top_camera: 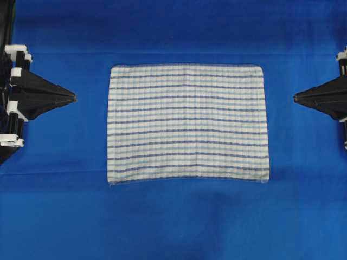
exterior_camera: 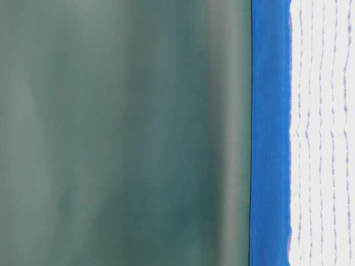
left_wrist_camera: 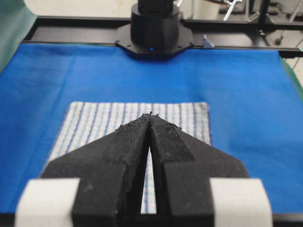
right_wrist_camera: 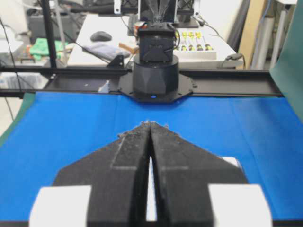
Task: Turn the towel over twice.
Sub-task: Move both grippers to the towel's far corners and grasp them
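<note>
The towel (top_camera: 187, 123) lies flat and spread out in the middle of the blue table cover, white with thin dark-blue and light-blue stripes. It also shows in the left wrist view as the towel (left_wrist_camera: 99, 121) beyond the fingertips, and in the table-level view as the towel (exterior_camera: 324, 133). My left gripper (top_camera: 74, 97) hovers off the towel's left edge, shut, with nothing in it. My right gripper (top_camera: 295, 97) sits off the towel's right edge, shut and empty. In the wrist views the left gripper (left_wrist_camera: 150, 114) and the right gripper (right_wrist_camera: 150, 124) both have their tips touching.
The blue table cover (top_camera: 173, 216) spans the whole work surface. Each wrist view faces the opposite arm's black base (left_wrist_camera: 155, 28) (right_wrist_camera: 155, 71) on a black rail. A green backdrop (exterior_camera: 122, 133) stands behind the table. A cluttered desk (right_wrist_camera: 109, 42) lies beyond the rail.
</note>
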